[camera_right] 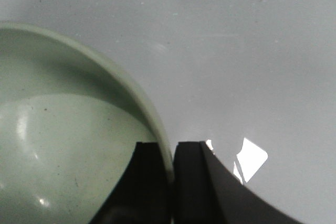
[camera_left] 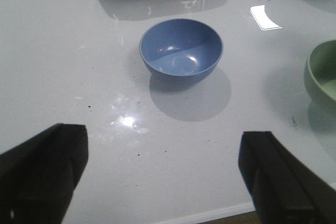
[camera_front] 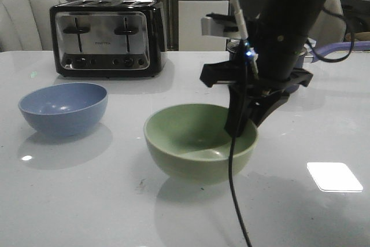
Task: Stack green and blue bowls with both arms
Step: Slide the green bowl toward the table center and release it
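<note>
The green bowl is held just above the white table near the middle. My right gripper is shut on its right rim, one finger inside the bowl and one outside; the right wrist view shows the rim pinched between the two black fingers. The blue bowl sits upright and empty at the left; it also shows in the left wrist view. My left gripper is open and empty, held above the table's near edge, short of the blue bowl. The left arm is out of the front view.
A black and chrome toaster stands at the back left. A dark saucepan stands behind the right arm. A black cable hangs down in front of the green bowl. A bright light patch lies on the table at the right.
</note>
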`<action>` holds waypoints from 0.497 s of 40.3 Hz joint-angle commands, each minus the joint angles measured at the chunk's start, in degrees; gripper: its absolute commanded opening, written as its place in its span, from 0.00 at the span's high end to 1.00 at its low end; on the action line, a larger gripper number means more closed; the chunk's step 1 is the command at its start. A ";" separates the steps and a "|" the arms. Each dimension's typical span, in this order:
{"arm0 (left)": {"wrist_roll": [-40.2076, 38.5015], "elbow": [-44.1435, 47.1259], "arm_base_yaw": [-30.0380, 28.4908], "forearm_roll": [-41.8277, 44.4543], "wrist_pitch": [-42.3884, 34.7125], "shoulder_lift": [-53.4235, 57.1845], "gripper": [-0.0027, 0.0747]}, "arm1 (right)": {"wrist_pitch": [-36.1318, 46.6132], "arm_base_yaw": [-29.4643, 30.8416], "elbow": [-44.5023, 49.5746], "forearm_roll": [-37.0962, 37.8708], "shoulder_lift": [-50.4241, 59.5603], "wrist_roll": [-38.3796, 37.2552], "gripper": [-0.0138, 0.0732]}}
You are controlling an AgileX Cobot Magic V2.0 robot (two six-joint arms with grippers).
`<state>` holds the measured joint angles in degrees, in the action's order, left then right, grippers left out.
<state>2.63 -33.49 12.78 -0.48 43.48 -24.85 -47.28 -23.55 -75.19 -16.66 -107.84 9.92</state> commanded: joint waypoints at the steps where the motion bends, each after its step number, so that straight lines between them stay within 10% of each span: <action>1: 0.04 -1.48 0.40 -0.05 -4.83 -0.66 0.14 | 2.30 -0.90 -1.61 -1.91 1.54 0.76 0.78; 13: 0.04 -1.48 0.40 -0.05 -4.83 -0.66 0.14 | 3.19 -1.43 -1.61 -1.69 0.79 0.76 0.39; 20: 0.04 -1.48 0.40 -0.05 -4.92 -0.66 0.14 | 4.28 -1.44 -1.61 -1.65 5.15 3.71 0.34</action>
<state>2.63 -33.49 12.78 -0.48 43.38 -24.85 -44.57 -24.95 -75.19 -17.48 -108.86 11.02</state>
